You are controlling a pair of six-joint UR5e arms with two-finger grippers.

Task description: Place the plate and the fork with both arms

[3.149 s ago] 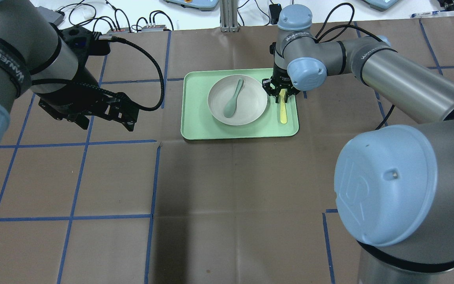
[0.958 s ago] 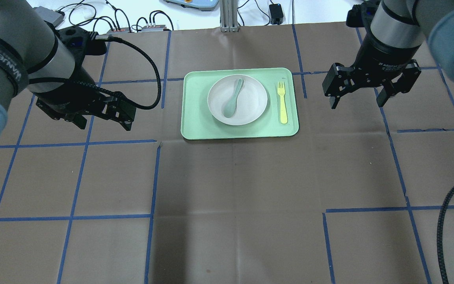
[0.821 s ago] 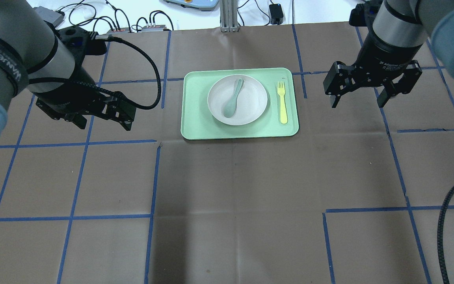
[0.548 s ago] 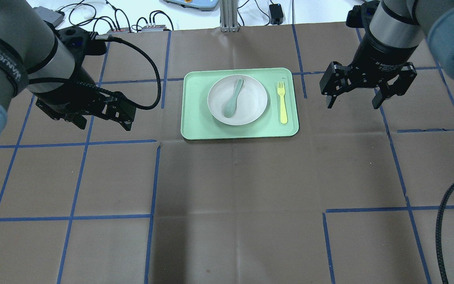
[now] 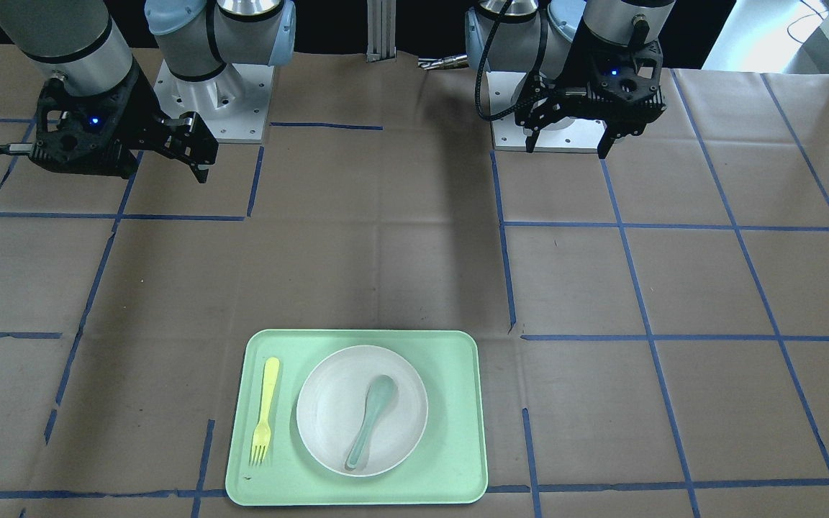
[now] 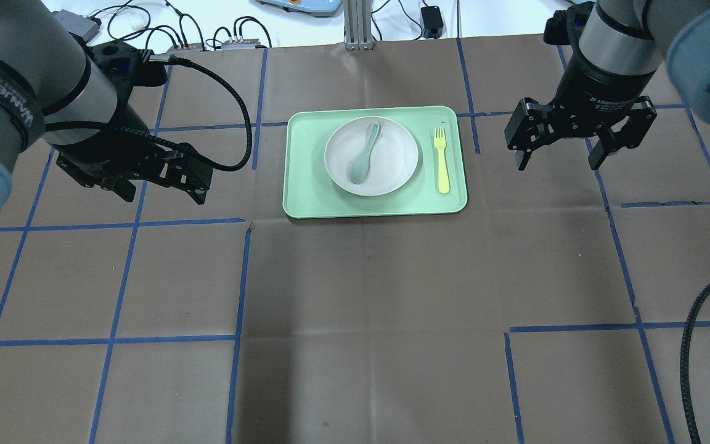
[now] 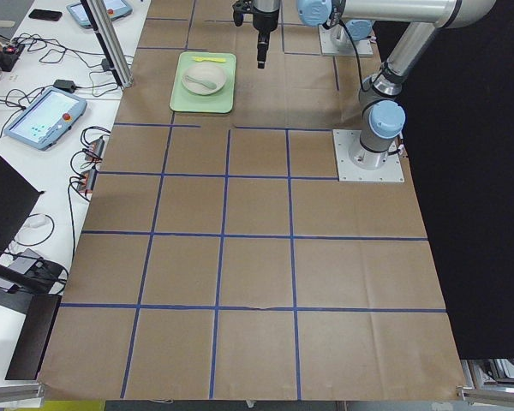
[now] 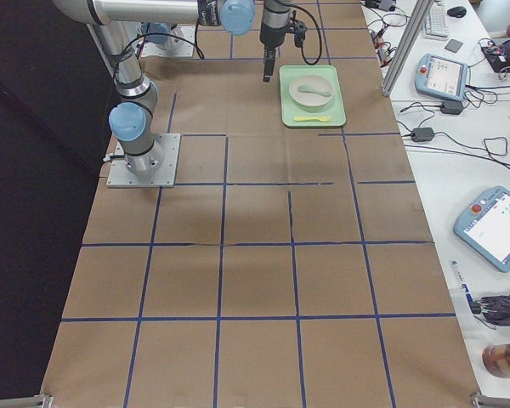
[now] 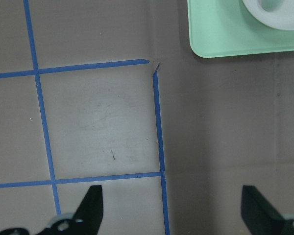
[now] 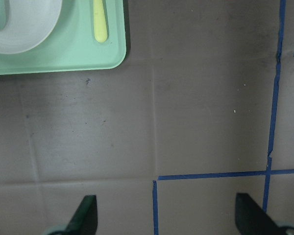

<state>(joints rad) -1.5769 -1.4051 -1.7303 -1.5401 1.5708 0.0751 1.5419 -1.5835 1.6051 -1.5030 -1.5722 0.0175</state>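
The off-white plate [image 6: 395, 161] sits on a mint-green tray [image 6: 306, 206] at the far middle of the table. The pale-yellow fork [image 6: 441, 161] lies on the tray just right of the plate, tines away from me. My right gripper [image 6: 557, 165] hovers open and empty to the right of the tray. My left gripper [image 6: 165, 195] hovers open and empty to the left of it. The right wrist view shows the fork's handle [image 10: 99, 19] and the plate's edge [image 10: 24, 34]. The left wrist view shows the plate's edge [image 9: 279, 14].
A grey-green spoon [image 6: 364, 154] lies in the plate. The table is brown paper with a blue tape grid. Cables and control boxes [image 6: 207, 37] lie past the far edge. Both arm bases [image 5: 206, 108] stand on the robot's side.
Three seconds ago my right gripper was down at the fork on the tray. It has since let go and drawn back to the right. The left arm has barely moved.
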